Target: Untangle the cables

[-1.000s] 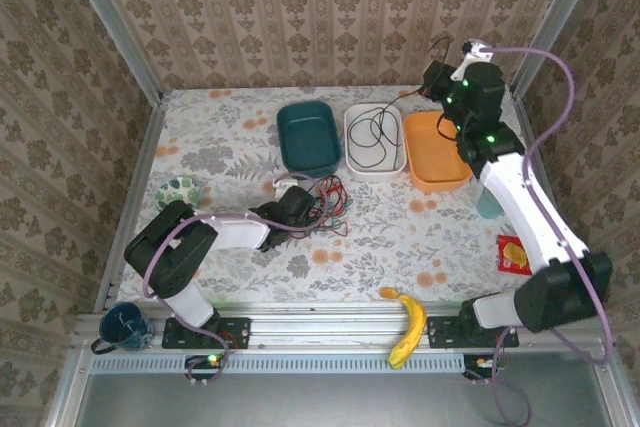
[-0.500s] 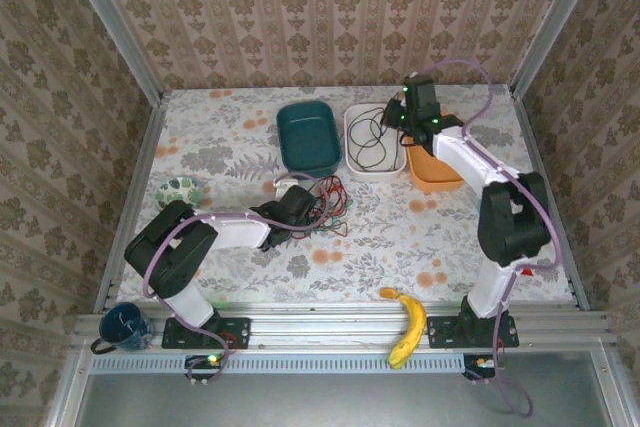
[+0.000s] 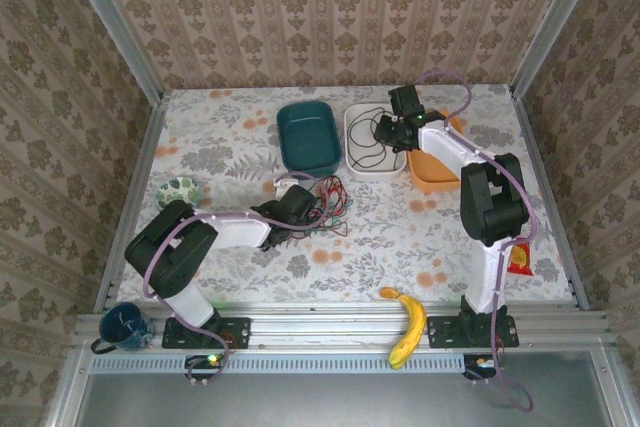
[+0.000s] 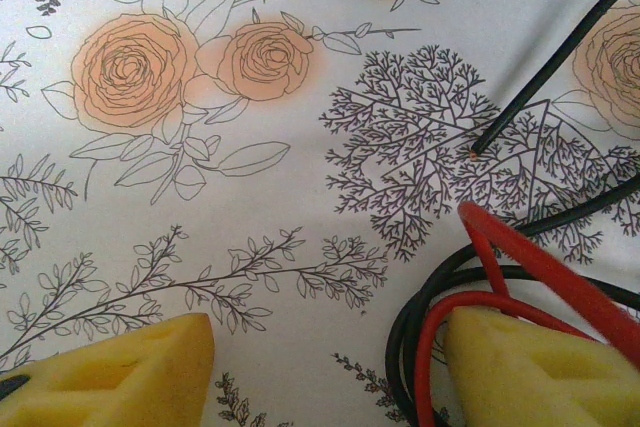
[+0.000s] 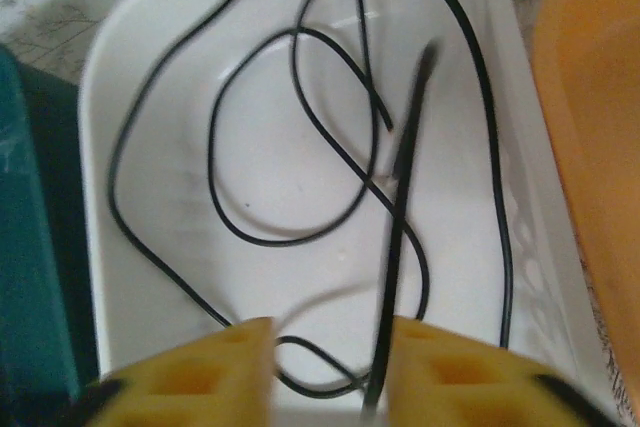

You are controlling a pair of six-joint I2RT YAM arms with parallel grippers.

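Observation:
A tangle of red, black and green cables lies on the flowered tablecloth at mid-left. My left gripper rests low at the tangle's left edge. Seen from the left wrist, the left gripper is open, with bare cloth between the fingers; a red cable and a black cable curve round the right fingertip. Another black cable lies looped in the white tray. My right gripper hovers over that tray. In the right wrist view the right gripper is open, and a blurred strand of the black cable runs beside its right finger.
A teal tray stands left of the white one and an orange tray right of it. A banana lies at the front edge, a red packet at right. A green bowl and a blue mug sit at left.
The right arm swung from high at the back right down to over the white tray, and its jaws came apart. The left arm stayed still.

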